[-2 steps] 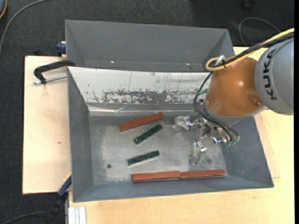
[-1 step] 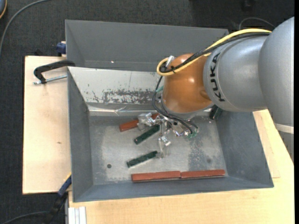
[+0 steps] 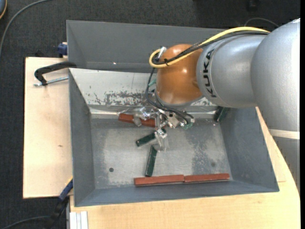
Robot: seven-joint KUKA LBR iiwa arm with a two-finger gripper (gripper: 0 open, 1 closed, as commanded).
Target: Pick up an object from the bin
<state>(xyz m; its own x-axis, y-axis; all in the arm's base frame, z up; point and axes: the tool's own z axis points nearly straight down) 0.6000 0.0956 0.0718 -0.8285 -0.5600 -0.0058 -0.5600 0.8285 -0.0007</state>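
My gripper [image 3: 160, 133] hangs below the arm's wrist over the back middle of the bin floor. A short dark green bar [image 3: 145, 140] lies just left of its tip, touching it or nearly so. A longer dark green bar [image 3: 151, 161] lies directly in front of the gripper, pointing toward the front wall. A reddish-brown piece [image 3: 129, 119] rests against the back wall, left of the gripper and partly hidden by it.
Two flat red-brown strips [image 3: 159, 180] [image 3: 207, 177] lie end to end along the front wall. A dark green piece [image 3: 219, 114] leans in the back right corner. The arm covers the bin's back right from above.
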